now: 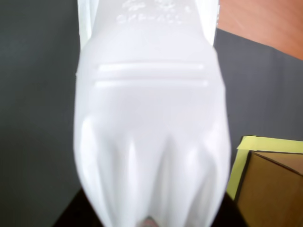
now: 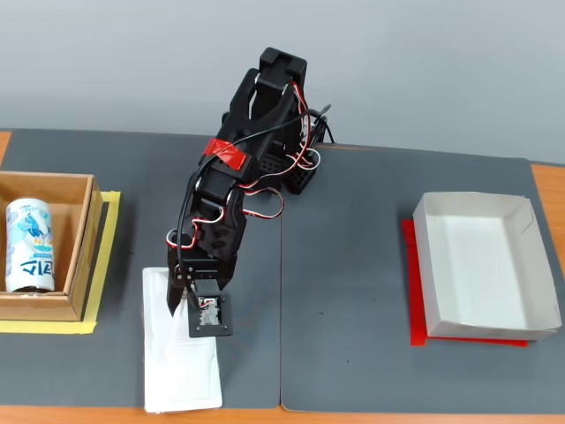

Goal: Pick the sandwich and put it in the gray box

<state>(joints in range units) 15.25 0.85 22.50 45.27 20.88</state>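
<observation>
On the left: the wooden box with the drink can sits just beside the sandwich.
Sandwich: it lies flat on the dark mat, right under the gripper.
Gripper: it is down on the top end of the packet; it is already squeezing.
Could go wrong: the packet is smooth and floppy, so it may slip or droop.
On the right: the gray box is far away and empty.
</observation>
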